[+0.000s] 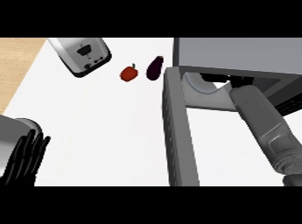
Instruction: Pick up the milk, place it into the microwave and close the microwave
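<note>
Milk is not visible as a separate item; the right forearm (269,127) runs from the lower right of the frame up into the microwave (244,52) at the upper right, and whatever its hand carries is hidden inside the cavity. The right hand itself is only partly visible, its black fingers showing inside the microwave just beyond the end of the forearm, so its finger state cannot be determined. Inside the cavity, a pale curved edge of the turntable (198,85) shows just left of the forearm.

Microwave door (179,127) stands open, swung out toward the viewer; it appears as a long grey panel running from centre frame down to the lower edge, left of the forearm.

Left hand (25,162) shows at the lower left of the frame, fingers straight, pressed side by side and pointing up, holding nothing. It lies against a grey cylindrical pot (5,140).

On the white counter (101,122), a toaster (82,54) sits at the upper left. A red pepper (128,73) and a dark eggplant (154,68) lie near each other, apart, just left of the microwave. A wooden surface (8,65) fills the far upper left corner.
</note>
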You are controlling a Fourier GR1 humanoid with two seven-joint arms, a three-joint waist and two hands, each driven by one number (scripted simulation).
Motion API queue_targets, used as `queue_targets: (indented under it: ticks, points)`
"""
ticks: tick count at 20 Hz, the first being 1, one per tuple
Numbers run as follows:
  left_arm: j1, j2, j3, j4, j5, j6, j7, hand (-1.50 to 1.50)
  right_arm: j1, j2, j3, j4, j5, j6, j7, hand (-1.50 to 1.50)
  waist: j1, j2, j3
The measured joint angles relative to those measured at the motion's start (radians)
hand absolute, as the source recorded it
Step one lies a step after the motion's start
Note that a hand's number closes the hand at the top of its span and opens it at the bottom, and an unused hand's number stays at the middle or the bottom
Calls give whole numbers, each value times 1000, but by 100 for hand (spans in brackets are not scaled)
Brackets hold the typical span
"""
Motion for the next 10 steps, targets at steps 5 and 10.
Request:
queue_targets:
  ticks: [5,10]
  points:
    - [-6,4,-10,7,-30,3,1,-150,-27,-29,20,52,39,-59,21,-150,19,7,0]
    - [-19,9,-14,3,-38,-1,13,-150,-50,-17,43,91,70,-80,40,-150,28,11,1]
